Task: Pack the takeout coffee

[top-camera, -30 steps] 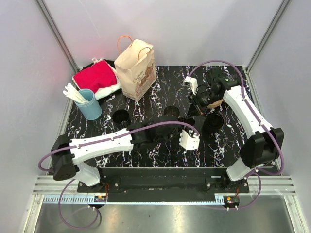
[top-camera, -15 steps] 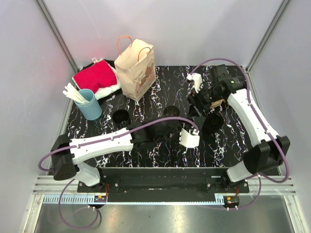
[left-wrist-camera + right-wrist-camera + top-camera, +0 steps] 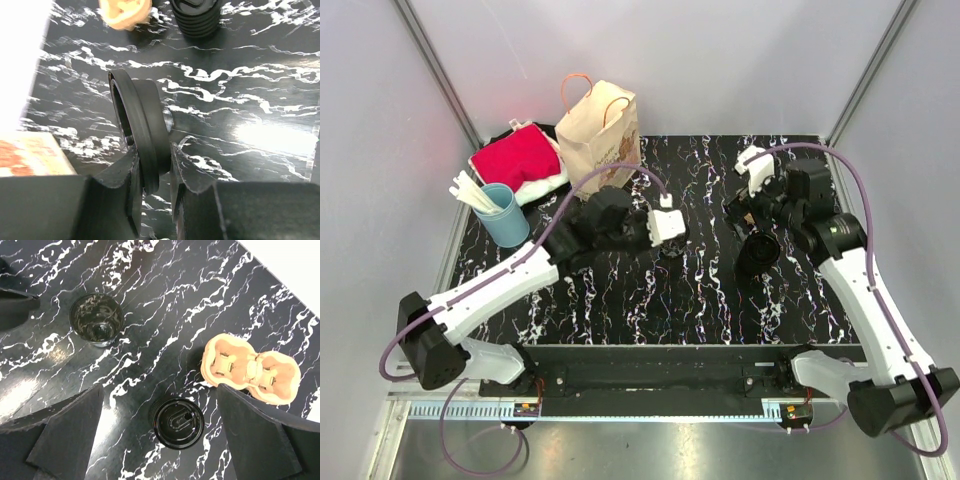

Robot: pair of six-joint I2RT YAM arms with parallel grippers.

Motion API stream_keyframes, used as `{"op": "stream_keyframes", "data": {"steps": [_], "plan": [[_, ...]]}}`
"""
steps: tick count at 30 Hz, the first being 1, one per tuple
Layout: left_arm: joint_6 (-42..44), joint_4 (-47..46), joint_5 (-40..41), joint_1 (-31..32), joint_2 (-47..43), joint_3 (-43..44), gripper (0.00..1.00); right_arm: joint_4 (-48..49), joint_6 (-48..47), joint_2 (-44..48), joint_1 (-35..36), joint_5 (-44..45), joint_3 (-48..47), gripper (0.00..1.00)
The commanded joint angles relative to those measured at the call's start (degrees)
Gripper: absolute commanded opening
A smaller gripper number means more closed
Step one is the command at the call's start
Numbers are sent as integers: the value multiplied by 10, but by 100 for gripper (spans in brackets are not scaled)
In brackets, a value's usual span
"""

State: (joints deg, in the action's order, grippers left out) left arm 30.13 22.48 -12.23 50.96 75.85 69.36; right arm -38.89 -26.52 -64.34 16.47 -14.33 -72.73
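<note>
Red cloth [image 3: 515, 157]: far-left corner of the table, lying on a white cloth [image 3: 545, 188], just left of the paper bag.
Blue cup [image 3: 506, 220]: near the left edge, in front of the red cloth, with white sticks [image 3: 470, 190] leaning out of it.
Paper bag [image 3: 603, 140]: brown, upright with its handles up, at the far edge.
Tabletop [image 3: 620, 290]: black with white veining.
Left gripper [image 3: 152, 167]: almost closed, pinching the rim of a black lid [image 3: 141, 131]; from above it sits just right of the bag's foot.
Black lid: held on edge between the two fingers, lifted off the tabletop.
Right gripper [image 3: 160, 387]: jaws spread wide with nothing between them, hanging above the cups.
Open cup [image 3: 96, 319]: see-through, uncovered, upright on the tabletop, well apart from the carrier.
Lidded cup [image 3: 177, 422]: black and ribbed, upright near the carrier, below the spread jaws.
Cup carrier [image 3: 250, 367]: tan pulp with two wells, by the table's edge; both cups stand outside it.
</note>
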Motion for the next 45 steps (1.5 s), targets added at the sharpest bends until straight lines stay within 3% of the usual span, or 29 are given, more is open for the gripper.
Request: {"op": "stream_keyframes", "data": {"steps": [1,8,12,22,34,45], "plan": [[-74,4,-162,-53,1,16,16,110,7,46,1,-17,29,100],[-182,25,-313,-106,97,77,16,122,10,66,7,-101,37,100],[-243,31,-368,-128,152,123,16,121,-1,62,17,-151,45,95],[-389,-28,-482,-181,218,147,16,143,-44,58,59,-126,100,87],[-438,-82,-516,-188,209,126,17,208,15,11,80,-111,109,63],[-456,-99,-528,-189,210,119,18,210,2,-6,102,-96,111,51]]}}
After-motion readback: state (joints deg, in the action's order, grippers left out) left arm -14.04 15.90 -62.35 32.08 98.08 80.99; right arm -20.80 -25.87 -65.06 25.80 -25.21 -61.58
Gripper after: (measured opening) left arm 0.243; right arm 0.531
